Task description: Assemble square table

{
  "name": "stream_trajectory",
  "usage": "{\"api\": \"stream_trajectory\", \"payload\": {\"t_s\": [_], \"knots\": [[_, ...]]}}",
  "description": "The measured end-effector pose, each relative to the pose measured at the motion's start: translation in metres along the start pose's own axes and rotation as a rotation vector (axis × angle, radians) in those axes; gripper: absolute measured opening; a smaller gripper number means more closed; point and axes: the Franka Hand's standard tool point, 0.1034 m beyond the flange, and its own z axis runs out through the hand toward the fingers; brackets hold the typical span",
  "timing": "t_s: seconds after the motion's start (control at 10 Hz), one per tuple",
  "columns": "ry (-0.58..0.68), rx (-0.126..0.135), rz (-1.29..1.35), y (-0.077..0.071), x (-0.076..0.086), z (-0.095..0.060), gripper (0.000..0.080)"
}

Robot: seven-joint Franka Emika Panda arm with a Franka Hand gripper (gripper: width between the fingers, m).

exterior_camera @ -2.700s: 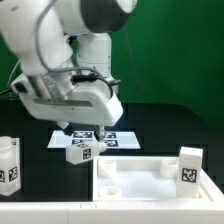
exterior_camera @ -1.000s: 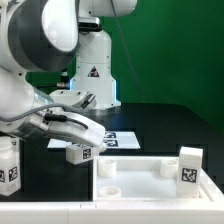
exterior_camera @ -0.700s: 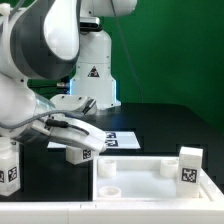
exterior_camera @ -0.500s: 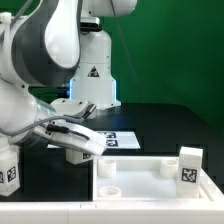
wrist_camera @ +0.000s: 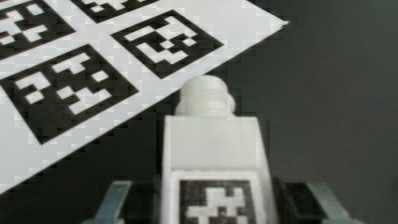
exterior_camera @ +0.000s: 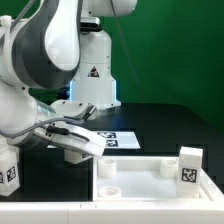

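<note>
The square tabletop [exterior_camera: 150, 178], a white slab with a raised rim and round corner sockets, lies at the front of the exterior view. One tagged white leg [exterior_camera: 190, 165] stands at its right rim. Another leg [exterior_camera: 9, 170] stands at the far left. A third leg [wrist_camera: 214, 150] lies on the black table beside the marker board [wrist_camera: 89, 70], with its peg pointing away from my wrist. My gripper [wrist_camera: 217, 208] is open and straddles this leg. One finger [wrist_camera: 119, 198] shows on each side, close against the leg. In the exterior view my hand [exterior_camera: 78, 140] mostly hides this leg.
The marker board [exterior_camera: 115, 138] lies behind the tabletop in the exterior view. The robot's base [exterior_camera: 95, 70] stands at the back, and a green wall is behind it. My arm fills the exterior view's left.
My arm has swung down toward the exterior view's left. The hand has lowered over the leg beside the marker board, and in the last half second it has barely moved.
</note>
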Motion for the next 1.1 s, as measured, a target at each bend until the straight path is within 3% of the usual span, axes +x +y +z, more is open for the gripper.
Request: {"api": "stream_trajectory", "payload": {"t_s": [0.2, 0.5, 0.6, 0.7, 0.9, 1.1], "knots": [[0.000, -0.002, -0.004, -0.002, -0.002, -0.001, 0.0279], [0.095, -0.018, -0.088, -0.034, -0.046, -0.027, 0.0279], [0.162, -0.028, -0.113, -0.043, -0.049, -0.032, 0.0280], [0.255, -0.024, -0.114, -0.044, -0.043, -0.033, 0.0280], [0.360, -0.024, -0.128, -0.048, -0.045, -0.035, 0.0281], [0.526, -0.016, -0.241, -0.091, -0.060, -0.070, 0.0281]]}}
